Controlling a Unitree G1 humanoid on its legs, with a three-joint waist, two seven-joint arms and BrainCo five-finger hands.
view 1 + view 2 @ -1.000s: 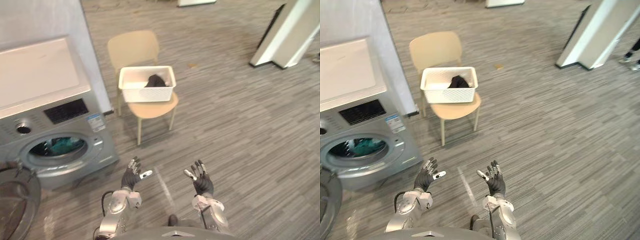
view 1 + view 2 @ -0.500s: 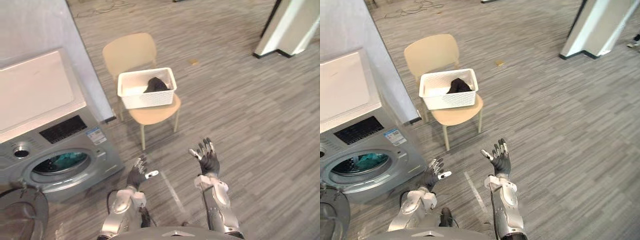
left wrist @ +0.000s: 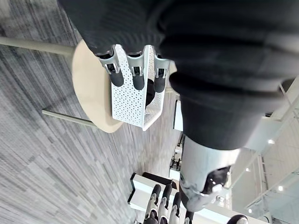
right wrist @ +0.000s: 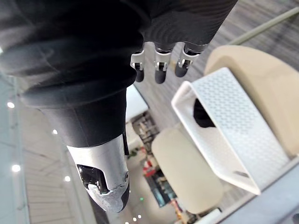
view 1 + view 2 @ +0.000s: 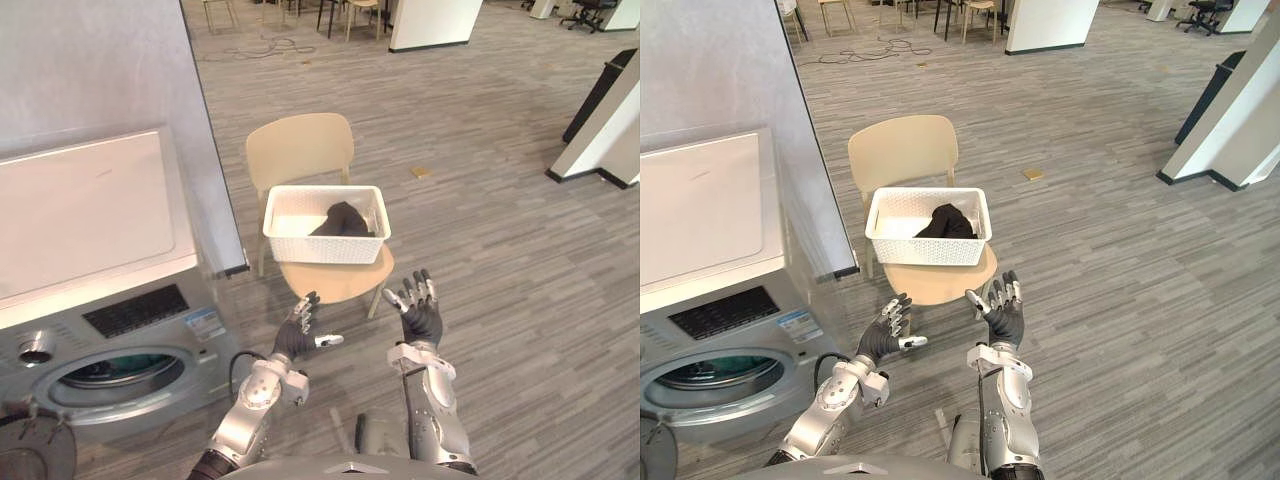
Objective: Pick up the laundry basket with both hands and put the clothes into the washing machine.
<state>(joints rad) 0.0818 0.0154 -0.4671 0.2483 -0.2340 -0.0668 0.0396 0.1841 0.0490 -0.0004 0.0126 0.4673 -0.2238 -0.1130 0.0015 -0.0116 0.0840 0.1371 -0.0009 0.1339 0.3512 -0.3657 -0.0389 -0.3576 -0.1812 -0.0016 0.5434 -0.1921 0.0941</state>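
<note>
Both hands approaching the basket, open and empty

The fingers (image 3: 138, 74) of the left hand (image 5: 298, 338) and the right hand (image 5: 420, 314) are hovering straight and spread wide, holding nothing. Just past them, and not touching them, the white perforated plastic laundry basket (image 5: 325, 247) is sitting on the seat of the beige moulded chair (image 5: 300, 150), with a dark crumpled garment (image 5: 341, 217) lying inside it. Out to the left of the fingers, the silver-grey front-loading washing machine (image 5: 120, 320) is standing with its drum mouth uncovered. This looks like the reach before the lift. The next move is calling for both hands to go forward, one to each end of the basket, and curl under its rim evenly.
</note>
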